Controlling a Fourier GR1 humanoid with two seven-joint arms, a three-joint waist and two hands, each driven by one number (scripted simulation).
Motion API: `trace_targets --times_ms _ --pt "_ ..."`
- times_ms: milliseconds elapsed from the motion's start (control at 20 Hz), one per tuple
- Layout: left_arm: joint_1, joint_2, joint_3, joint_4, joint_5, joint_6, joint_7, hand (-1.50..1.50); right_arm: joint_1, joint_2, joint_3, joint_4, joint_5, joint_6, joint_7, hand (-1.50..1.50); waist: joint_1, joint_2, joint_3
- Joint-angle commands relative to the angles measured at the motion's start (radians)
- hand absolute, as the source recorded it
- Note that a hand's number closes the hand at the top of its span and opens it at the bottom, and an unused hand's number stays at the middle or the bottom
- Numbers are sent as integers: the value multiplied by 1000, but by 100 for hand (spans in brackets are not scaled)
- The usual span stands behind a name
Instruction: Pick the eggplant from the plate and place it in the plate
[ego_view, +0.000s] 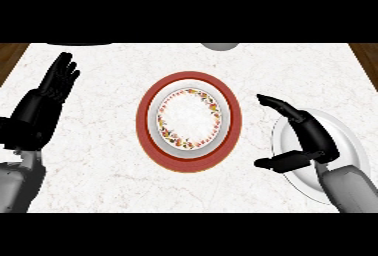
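A plain white plate lies at the right of the marble counter. My right hand hovers over it, open, with its fingers stretched toward the far left and its thumb spread out to the left. No eggplant shows anywhere; the hand and forearm cover much of the white plate. In the middle lies a white plate with a floral rim, set on a wider red round plate, and nothing is on it. My left hand rests open at the left edge, fingers up.
A grey rounded object peeks in at the counter's far edge, and a dark shape sits at the far left. Brown wood borders the counter at both far corners.
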Motion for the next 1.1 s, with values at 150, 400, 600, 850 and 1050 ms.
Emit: trace_targets --times_ms 150,400,600,850,1050 --pt "-2 -1 26 36 -9 -9 -13 0 -105 -239 -45 -115 93 72 258 -150 -13 -5 -4" --pt "-9 1 16 11 -11 -17 3 0 -178 -379 49 -137 216 198 501 -150 3 -6 -6" --pt "10 -4 15 -4 -7 -31 -12 0 -212 -474 83 -196 199 381 633 -150 4 -6 -4" --pt "-36 -17 -2 -14 -39 -7 49 0 -291 -441 148 -177 168 568 797 -150 5 -2 -2" --pt "13 -57 1 -22 -64 -9 14 0 -251 -326 158 -141 295 529 798 -150 3 0 -1"
